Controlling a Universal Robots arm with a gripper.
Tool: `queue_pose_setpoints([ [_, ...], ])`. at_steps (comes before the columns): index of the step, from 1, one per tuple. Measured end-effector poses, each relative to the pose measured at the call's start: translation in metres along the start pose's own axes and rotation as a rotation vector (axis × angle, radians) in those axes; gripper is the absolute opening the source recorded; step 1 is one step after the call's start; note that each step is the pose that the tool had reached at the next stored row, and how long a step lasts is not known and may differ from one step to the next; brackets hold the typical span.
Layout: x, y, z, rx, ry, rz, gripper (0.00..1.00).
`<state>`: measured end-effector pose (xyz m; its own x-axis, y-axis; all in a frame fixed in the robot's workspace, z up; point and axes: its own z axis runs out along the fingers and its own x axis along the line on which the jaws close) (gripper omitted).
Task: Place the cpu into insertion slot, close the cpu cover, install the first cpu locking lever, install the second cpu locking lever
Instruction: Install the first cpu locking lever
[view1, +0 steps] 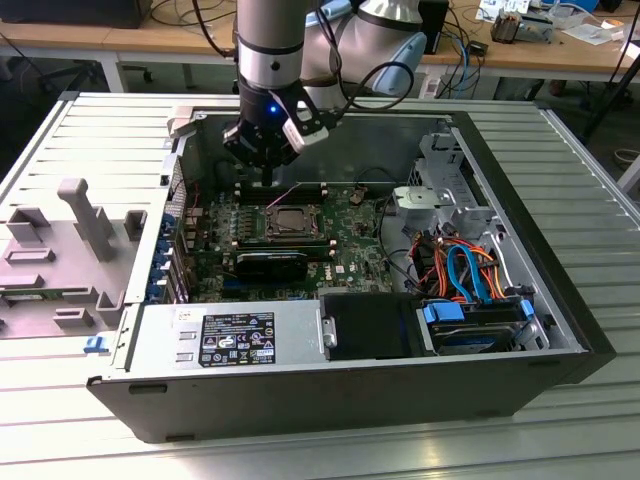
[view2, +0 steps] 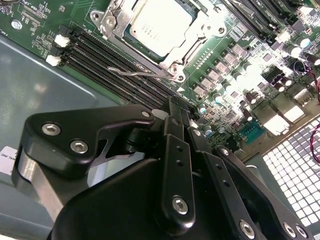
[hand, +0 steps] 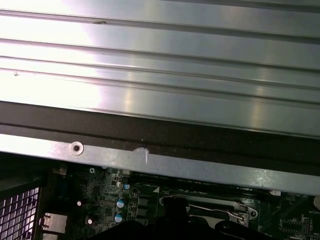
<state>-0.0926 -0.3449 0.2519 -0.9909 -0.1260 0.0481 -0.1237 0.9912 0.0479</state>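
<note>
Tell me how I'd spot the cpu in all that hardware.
Look inside the open computer case at the green motherboard. Just below the gripper sits a square metal socket; the cpu is the flat silver-grey square in it, framed by the cpu cover, unlike the long black slots beside it.

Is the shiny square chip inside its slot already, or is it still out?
In. The cpu lies flat in the socket on the green board, with the cpu cover framing it in the second wrist view. The claw hangs nearby, apart from it.

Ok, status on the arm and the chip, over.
Gripper above board, near socket, carrying nothing visible. Chip seated in socket, cover down over it. Nothing blocking.
</note>
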Motion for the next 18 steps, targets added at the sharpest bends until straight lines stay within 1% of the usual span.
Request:
queue_pose_setpoints([
  [18,-0.0002,-0.0002,0.0040,0.0000,0.0000,0.000,0.11],
])
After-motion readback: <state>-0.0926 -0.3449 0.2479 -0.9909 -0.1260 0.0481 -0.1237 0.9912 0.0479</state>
